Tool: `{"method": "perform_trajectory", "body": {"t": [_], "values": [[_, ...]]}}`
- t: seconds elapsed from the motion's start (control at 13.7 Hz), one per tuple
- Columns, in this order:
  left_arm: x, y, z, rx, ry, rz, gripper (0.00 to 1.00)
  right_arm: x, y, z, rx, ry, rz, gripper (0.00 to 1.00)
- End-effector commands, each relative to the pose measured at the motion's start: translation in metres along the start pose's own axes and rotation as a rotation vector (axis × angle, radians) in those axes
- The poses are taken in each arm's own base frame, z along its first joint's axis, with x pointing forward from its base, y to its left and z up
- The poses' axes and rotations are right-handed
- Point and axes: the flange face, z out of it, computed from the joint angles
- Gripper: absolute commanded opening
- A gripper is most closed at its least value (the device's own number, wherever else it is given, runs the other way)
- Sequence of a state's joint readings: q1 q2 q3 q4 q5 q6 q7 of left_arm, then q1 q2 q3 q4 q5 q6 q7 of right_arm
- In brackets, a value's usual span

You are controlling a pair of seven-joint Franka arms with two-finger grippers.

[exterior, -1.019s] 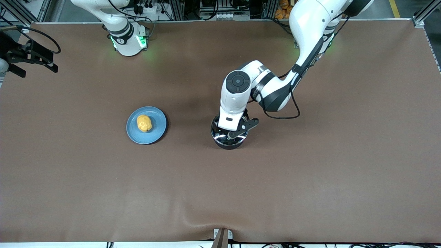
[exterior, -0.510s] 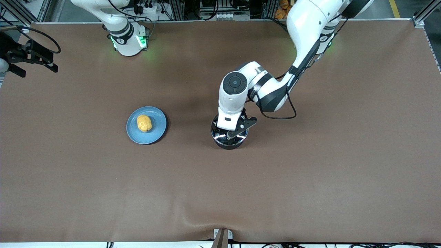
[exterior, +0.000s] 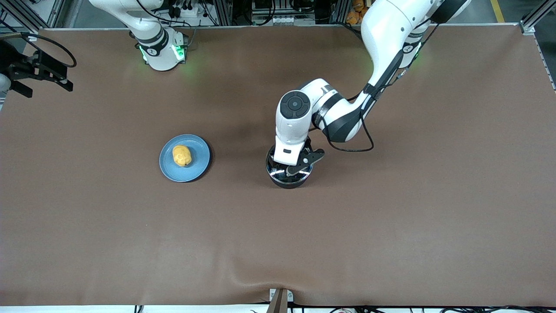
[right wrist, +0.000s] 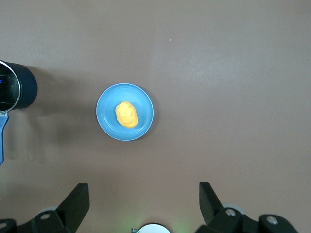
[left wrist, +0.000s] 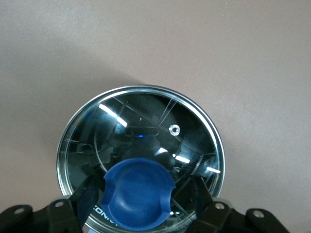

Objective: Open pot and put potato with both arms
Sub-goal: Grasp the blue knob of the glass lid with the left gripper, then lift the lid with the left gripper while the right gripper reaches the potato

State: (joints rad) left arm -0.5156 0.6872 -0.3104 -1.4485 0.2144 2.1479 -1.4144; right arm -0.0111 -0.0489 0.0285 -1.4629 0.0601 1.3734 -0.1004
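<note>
The pot sits on the desk, toward the left arm's end. Its lid is on top of it. The left hand is right over the lid, with its fingers on both sides of the knob.

The plate lies beside the pot, toward the right arm's end, well apart from it. The potato lies on the plate.

The right hand waits high over the desk, fingers spread wide.

Brown table; metal framing along its edge.
</note>
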Motion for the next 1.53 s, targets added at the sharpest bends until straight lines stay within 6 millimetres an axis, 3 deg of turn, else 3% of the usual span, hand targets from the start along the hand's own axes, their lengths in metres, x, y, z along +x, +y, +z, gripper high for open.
{"method": "perform_trajectory", "body": {"t": [0.0, 0.29, 0.36, 0.51, 0.66, 0.95, 1.24, 1.38, 1.46], "values": [[0.0, 0.004, 0.005, 0.002, 0.02, 0.008, 0.85, -0.003, 0.003, -0.001, 0.001, -0.002, 0.005, 1.0], [0.0, 0.004, 0.005, 0.004, 0.018, 0.005, 0.81, -0.004, 0.003, -0.001, 0.001, -0.002, 0.005, 1.0], [0.0, 0.004, 0.005, 0.004, 0.018, 0.002, 0.74, -0.003, 0.003, -0.002, 0.001, 0.0, 0.007, 1.0], [-0.001, 0.005, 0.005, 0.003, 0.016, 0.001, 0.5, -0.003, 0.004, -0.002, 0.001, 0.0, 0.007, 1.0], [-0.001, 0.003, 0.004, 0.012, 0.02, 0.004, 0.0, -0.001, 0.003, 0.002, -0.001, -0.008, 0.002, 1.0], [-0.006, 0.0, -0.022, 0.037, 0.023, 0.018, 0.0, 0.0, 0.006, 0.002, -0.002, -0.007, 0.005, 1.0], [-0.001, -0.018, -0.095, 0.078, 0.043, 0.026, 0.0, 0.006, 0.01, 0.011, -0.001, -0.025, 0.006, 1.0], [0.024, -0.038, -0.124, 0.108, 0.035, 0.074, 0.0, 0.017, 0.013, 0.028, 0.0, -0.058, 0.006, 1.0], [0.043, -0.052, -0.136, 0.127, 0.037, 0.086, 0.0, 0.032, 0.016, 0.052, 0.006, -0.104, 0.008, 1.0]]}}
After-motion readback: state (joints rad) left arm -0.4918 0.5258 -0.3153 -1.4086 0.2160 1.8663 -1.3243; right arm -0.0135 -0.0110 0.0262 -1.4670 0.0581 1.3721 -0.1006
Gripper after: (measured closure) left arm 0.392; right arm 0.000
